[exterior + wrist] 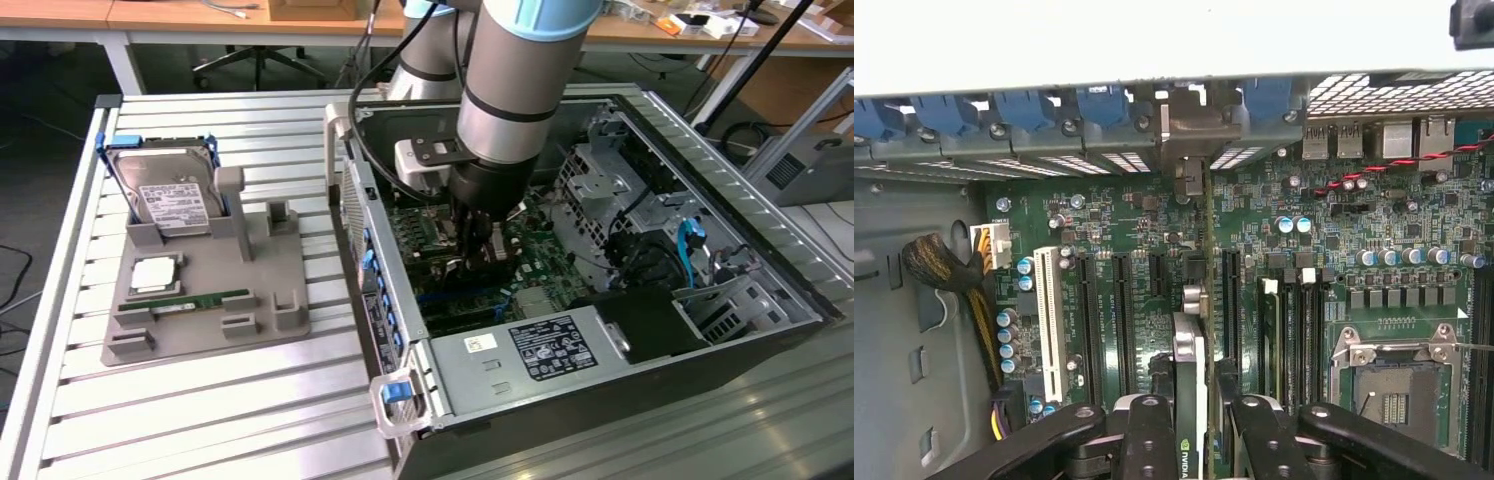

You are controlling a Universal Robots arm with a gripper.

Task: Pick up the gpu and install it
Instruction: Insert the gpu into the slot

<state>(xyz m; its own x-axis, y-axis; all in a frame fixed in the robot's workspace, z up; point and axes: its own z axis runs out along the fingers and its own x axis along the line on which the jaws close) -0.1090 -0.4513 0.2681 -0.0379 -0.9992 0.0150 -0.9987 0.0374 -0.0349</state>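
GPU (1190, 375) held edge-on over mobo (1294, 250) inside the case (747, 300).
Gripper (1192, 420) is partly closed, fingers (1146, 430) clamped on both sides of the card; bracket end is pointed at the rear slot area (1189, 130). Risks, as judged: card edge not lined up w/ slot (1122, 300) and pressed onto neighbouring parts; bracket caught on rear frame; card tilted or slipped in grip if pushed while misaligned, w/ connector damage possible.

Arm (514, 80) reaching straight down, pincer (1194, 425) clamped on gpu (1191, 360)
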